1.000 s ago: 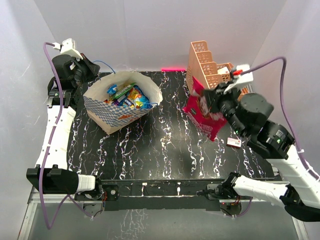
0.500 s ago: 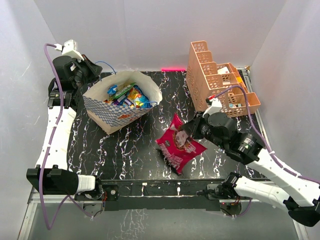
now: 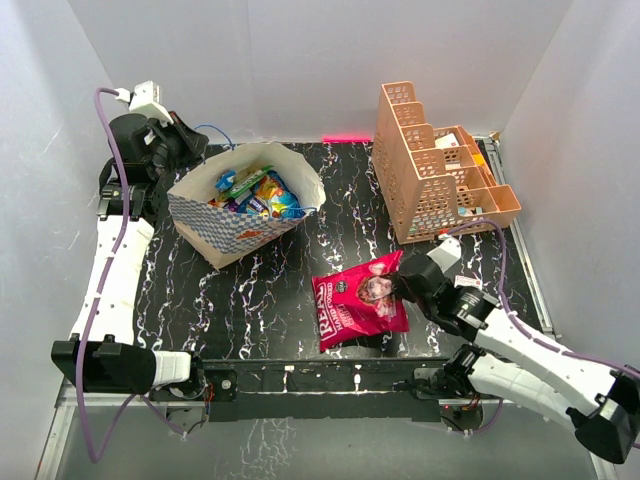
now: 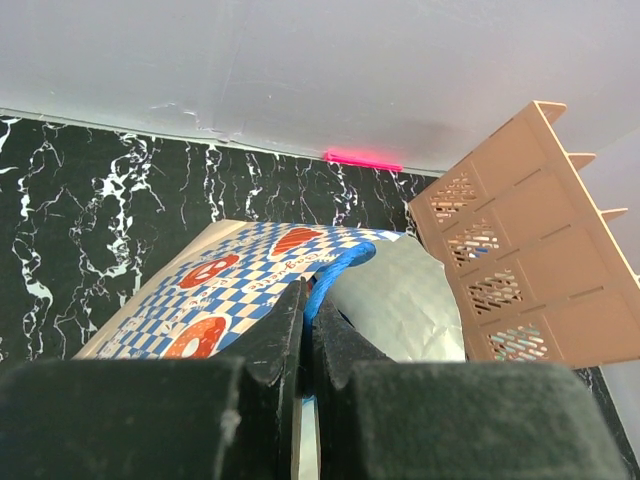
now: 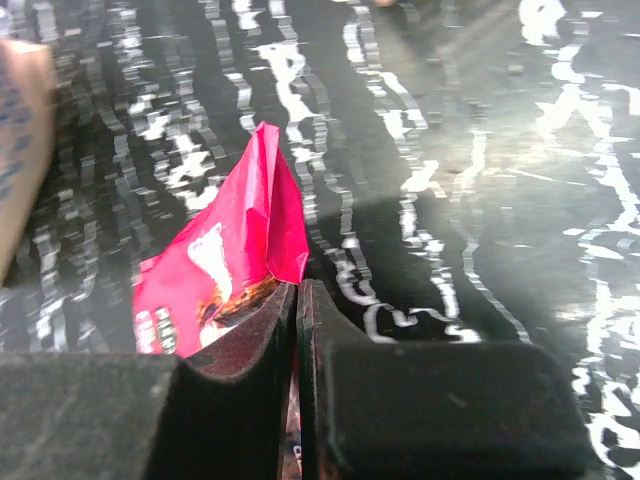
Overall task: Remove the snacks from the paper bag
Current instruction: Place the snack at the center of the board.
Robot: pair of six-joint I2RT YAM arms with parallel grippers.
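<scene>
Black marbled table (image 3: 300,265), orange lattice rack (image 3: 430,170) upper right, checkered paper bag (image 3: 225,232) upper left, red snack bag (image 3: 358,305) held above the table at lower centre, small packets (image 3: 255,192) inside the paper bag, left gripper (image 3: 190,146) clamped on its blue handle, right gripper (image 3: 402,285) pinching the red bag's right corner.

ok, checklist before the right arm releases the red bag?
1. red bag lying on the table: not yet.
2. right gripper shut on the red bag's corner: ok.
3. red bag apart from the orange rack: ok.
4. left gripper shut on the paper bag's blue handle: ok.
5. snacks left in the paper bag for the next pick: ok.
6. paper bag stands unaided: cannot tell.
</scene>
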